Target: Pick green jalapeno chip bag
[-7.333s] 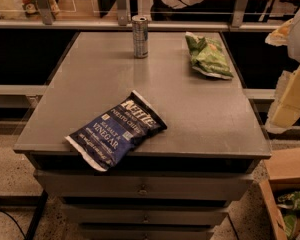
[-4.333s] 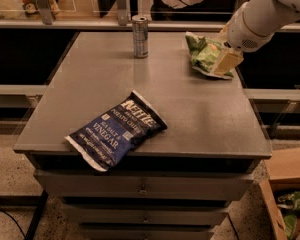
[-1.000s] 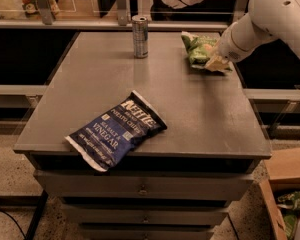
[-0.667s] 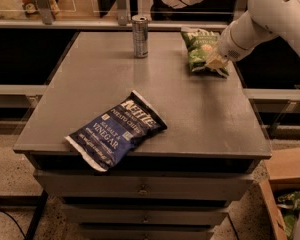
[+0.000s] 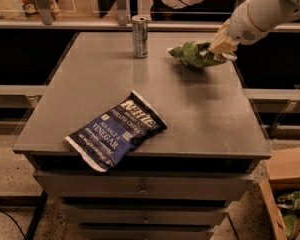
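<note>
Far left of the fingers of the gripper (image 5: 217,46), near the front edge of the table (image 5: 205,124), lies the blue Kettle bag (image 5: 117,131). The silver can (image 5: 139,29) stands closer, also to their left. The green jalapeno chip bag (image 5: 190,54) hangs just left of the fingers. They are closed on its right end, and it seems clear of the tabletop. It is light, crinkly, slippery foil, so the flat sealed edge looks the safest hold.

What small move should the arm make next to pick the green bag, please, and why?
Probably lift the pincer straight up a little: it sits at the right end of the green bag, near the table's far right corner, and the can stands apart to the left.
</note>
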### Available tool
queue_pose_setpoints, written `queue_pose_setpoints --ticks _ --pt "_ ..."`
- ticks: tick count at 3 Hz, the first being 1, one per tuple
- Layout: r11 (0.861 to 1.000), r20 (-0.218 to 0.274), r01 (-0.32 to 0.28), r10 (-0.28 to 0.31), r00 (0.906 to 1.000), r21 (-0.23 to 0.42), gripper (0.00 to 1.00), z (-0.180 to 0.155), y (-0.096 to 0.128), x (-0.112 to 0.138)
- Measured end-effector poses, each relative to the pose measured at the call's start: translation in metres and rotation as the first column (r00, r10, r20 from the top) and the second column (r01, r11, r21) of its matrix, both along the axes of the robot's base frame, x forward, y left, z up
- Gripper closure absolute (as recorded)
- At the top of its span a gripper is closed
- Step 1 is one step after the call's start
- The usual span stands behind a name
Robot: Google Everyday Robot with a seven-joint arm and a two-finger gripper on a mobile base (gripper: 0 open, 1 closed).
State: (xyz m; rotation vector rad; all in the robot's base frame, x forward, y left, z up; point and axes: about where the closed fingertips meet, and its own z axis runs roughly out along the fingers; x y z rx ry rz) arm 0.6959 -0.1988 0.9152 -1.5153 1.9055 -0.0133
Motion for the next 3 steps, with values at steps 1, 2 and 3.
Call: queue_pose_setpoints --ticks 1,2,3 --pt "0.999 0.016 -0.027 0.026 0.9995 0.037 1.0 0.044 0.004 -0.023" --pt "0.995 0.035 -0.085 0.083 0.9959 0.059 1.0 0.082 0.014 -0.051" --pt "0.995 0.035 -0.085 0.083 0.9959 0.059 1.0 0.082 0.014 -0.051"
